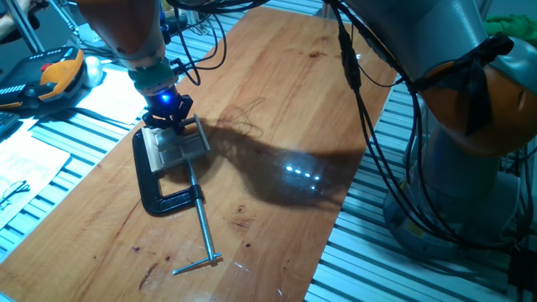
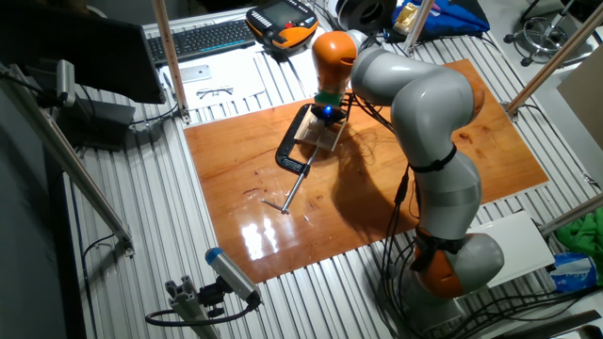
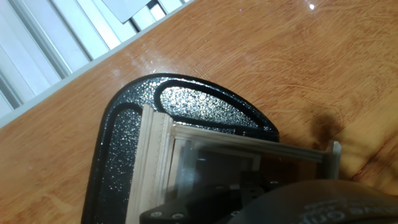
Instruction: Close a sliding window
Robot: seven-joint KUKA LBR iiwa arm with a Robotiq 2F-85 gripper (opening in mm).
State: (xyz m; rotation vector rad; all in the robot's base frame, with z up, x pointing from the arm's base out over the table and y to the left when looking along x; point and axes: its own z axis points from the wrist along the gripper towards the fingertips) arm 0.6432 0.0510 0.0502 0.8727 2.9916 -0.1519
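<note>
The sliding window [image 1: 178,148] is a small beige wooden frame with pale panes. It stands on the wooden table, held in the black C-clamp [image 1: 158,191]. My gripper [image 1: 170,126] is right over the window's far end, its dark fingers down at the frame; a blue light glows on the hand. In the other fixed view the gripper [image 2: 326,117] sits above the window [image 2: 324,137]. The hand view shows the window's frame and rails [image 3: 163,163] close up, with the clamp's body [image 3: 193,99] behind and dark gripper parts [image 3: 249,198] at the bottom. The finger gap is not visible.
The clamp's long metal screw with its T-handle [image 1: 201,235] lies toward the table's near edge. Cables [image 1: 361,109] hang over the table on the right. A teach pendant [image 1: 50,75] and papers lie off the table's left side, on the slatted metal bench [image 1: 75,126].
</note>
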